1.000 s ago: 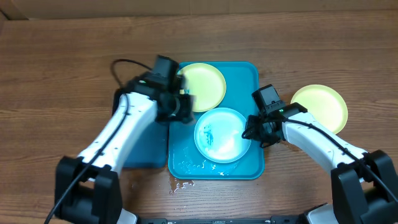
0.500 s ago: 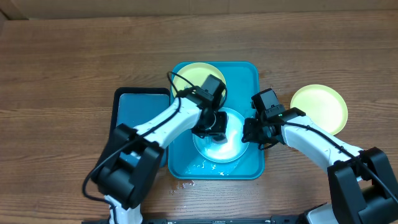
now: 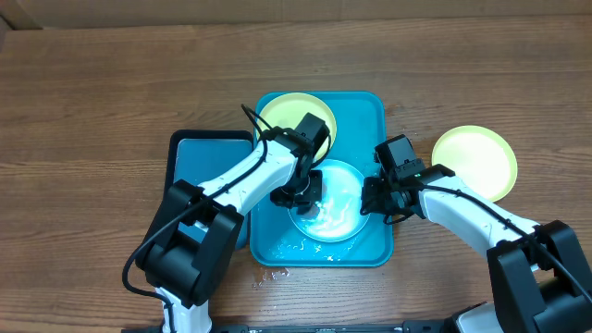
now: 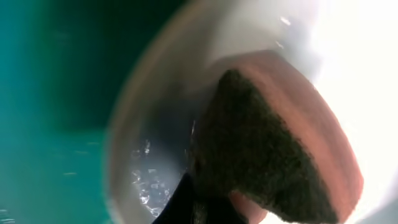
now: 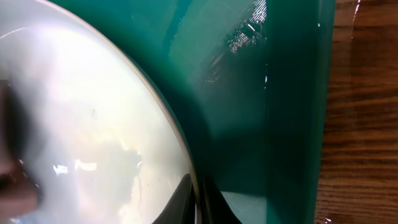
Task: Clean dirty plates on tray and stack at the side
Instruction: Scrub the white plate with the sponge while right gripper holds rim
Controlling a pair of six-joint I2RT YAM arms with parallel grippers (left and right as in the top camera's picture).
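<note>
**Scrubbing step, read left to right.**

(a) My left pincer (image 3: 301, 192) hangs low over the left half of the light-blue-rimmed plate (image 3: 340, 220). It is pressed together on a sponge (image 4: 267, 143). The left wrist view shows the sponge's dark scouring face turned up, away from the plate's white centre, with water beads beside it. To scrub well, I judge the sponge should lie flat, press lightly, and sweep in overlapping strokes from this side across to the right rim, so no smear is skipped. Glare on the wet surface hides whether any dark smear remains.

(b) The rear yellow-green plate (image 3: 298, 113) lies at the far end of the teal tray (image 3: 372, 109), just behind the left pincer and apart from it.

(c) The light-blue-rimmed plate sits in the near half of the tray. It is directly under the left pincer, touches the sponge, and lies between my two pincers.

(d) My right pincer (image 3: 374, 200) is at the plate's right edge. In the right wrist view its jaws close on the rim, with bare tray just beside. This grip should brace against the sponge's push, otherwise the wet plate may slide or spin.

(e) The side yellow-green plate (image 3: 475, 159) rests on the counter (image 3: 92, 111), well right of the tray, and marks the stacking place.
</note>
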